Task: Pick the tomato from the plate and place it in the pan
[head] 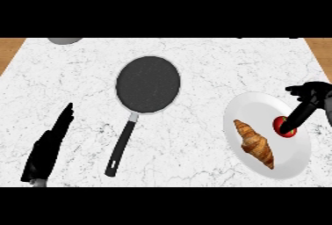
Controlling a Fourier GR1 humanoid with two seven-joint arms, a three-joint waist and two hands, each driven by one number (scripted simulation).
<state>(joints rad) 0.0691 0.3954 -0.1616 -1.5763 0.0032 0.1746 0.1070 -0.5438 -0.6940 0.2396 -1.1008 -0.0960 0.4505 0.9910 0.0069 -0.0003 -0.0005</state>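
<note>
1. The tomato point(279, 124) sits on the right side of the white plate point(259, 110), near the rim and well apart from the pan point(148, 84) at the middle of the worktop point(194, 145).
2. The right hand point(315, 94) comes in from the right edge. Its fingers point(299, 114) are spread apart, with one long finger reaching down so its tip lies over the tomato; nothing is clamped on it yet.
3. Risk: a round tomato touched from one side may roll towards the rim and off the plate if the fingers close unevenly.
4. Risk: pushed leftwards, it may bump the croissant point(255, 143) lying beside it on the plate.
5. The left hand point(47, 149) rests open at the left, fingers straight.
</note>
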